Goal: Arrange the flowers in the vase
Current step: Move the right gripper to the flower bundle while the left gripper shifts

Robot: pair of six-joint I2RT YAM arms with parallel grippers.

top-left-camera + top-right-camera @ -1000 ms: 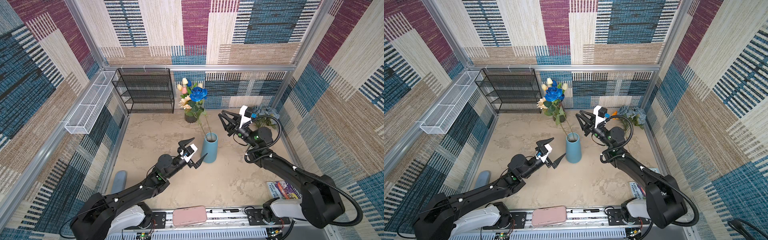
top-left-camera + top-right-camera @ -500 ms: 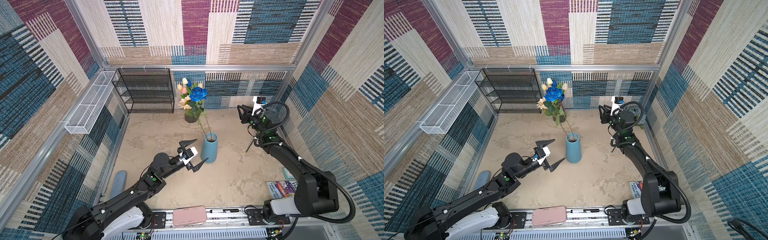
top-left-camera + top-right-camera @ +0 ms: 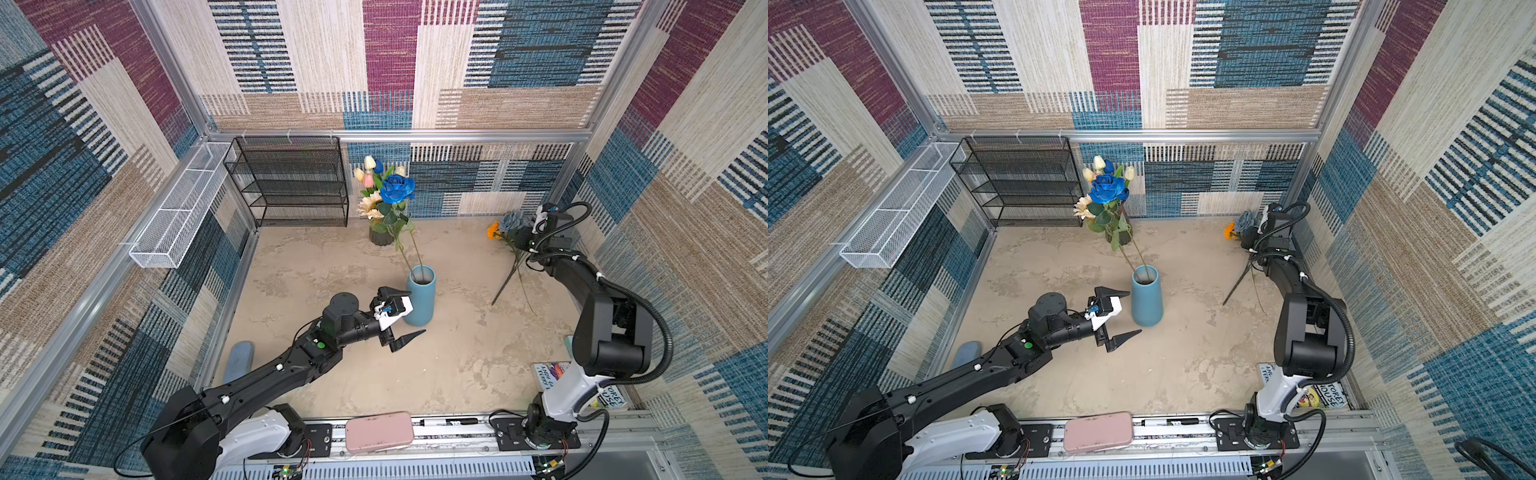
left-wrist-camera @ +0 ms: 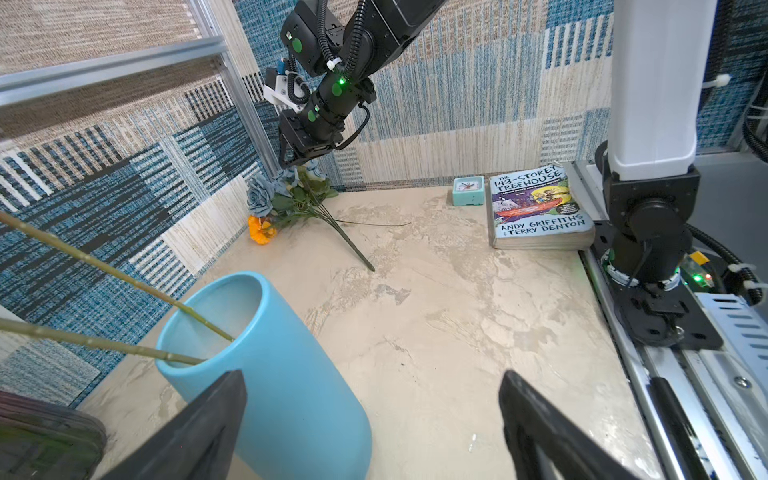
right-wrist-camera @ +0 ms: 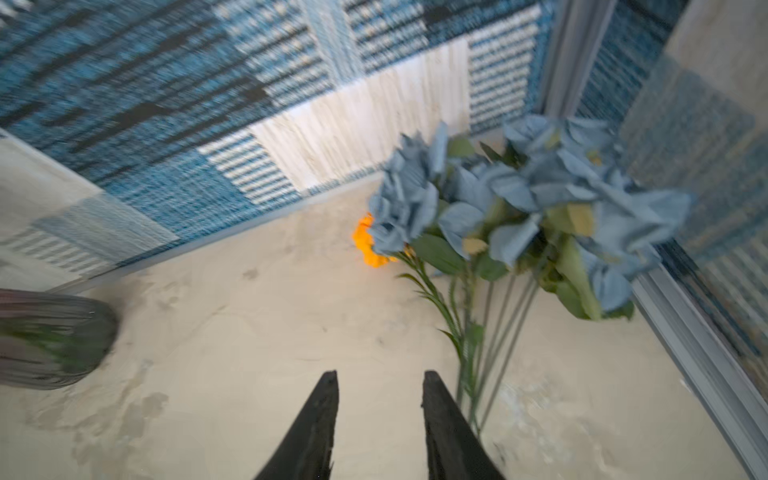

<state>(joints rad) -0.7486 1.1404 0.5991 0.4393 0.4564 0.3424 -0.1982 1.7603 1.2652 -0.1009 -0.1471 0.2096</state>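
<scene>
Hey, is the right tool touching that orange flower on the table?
Apart. The right wrist view shows bare table between the right tool and the orange flower.

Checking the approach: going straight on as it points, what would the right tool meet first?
Probably the bare tabletop: the right tool angles down at it. Stems of the dusty-blue bunch lie just to one side, the orange bloom farther ahead. Blur leaves depth unclear.

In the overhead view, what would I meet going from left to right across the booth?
White wire basket → black mesh shelf → blue vase → dusty-blue rose bunch lying on the floor → book.
</scene>
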